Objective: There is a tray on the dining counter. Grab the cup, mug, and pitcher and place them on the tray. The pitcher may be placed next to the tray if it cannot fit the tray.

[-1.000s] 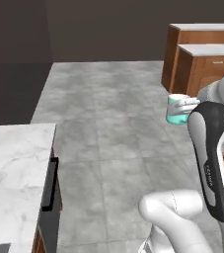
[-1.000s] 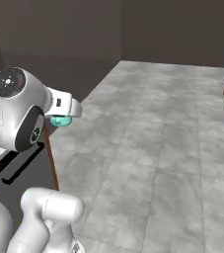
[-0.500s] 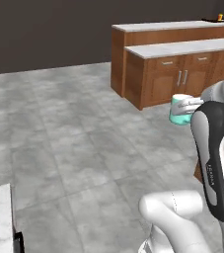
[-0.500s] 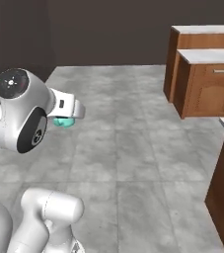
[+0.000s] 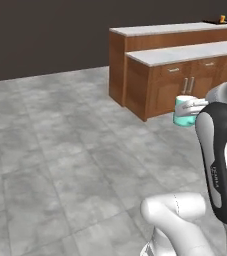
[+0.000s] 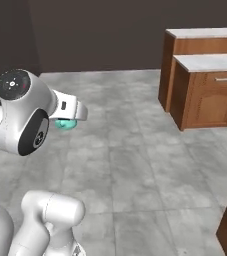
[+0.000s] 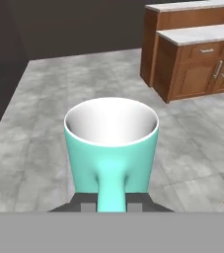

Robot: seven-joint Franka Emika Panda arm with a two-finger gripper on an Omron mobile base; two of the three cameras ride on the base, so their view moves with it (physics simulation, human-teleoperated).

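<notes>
Mug (image 7: 111,143) upright in transit, handle pinched betw. jaws of gripper (image 7: 111,200), rim up, high over floor (image 7: 59,89); tray in view on far counter.

Just one teal mug (image 7: 111,148) here, sitting dead center in the hand view. Two marble-topped counters (image 5: 185,52) stacked up around 1 o'clock.

Legible text: none can be made out with certainty. One marking is noted: a line of small white lettering printed lengthwise on the dark panel of the arm (image 5: 216,170), in the left base view; the characters are too small and blurred to be read.
</notes>
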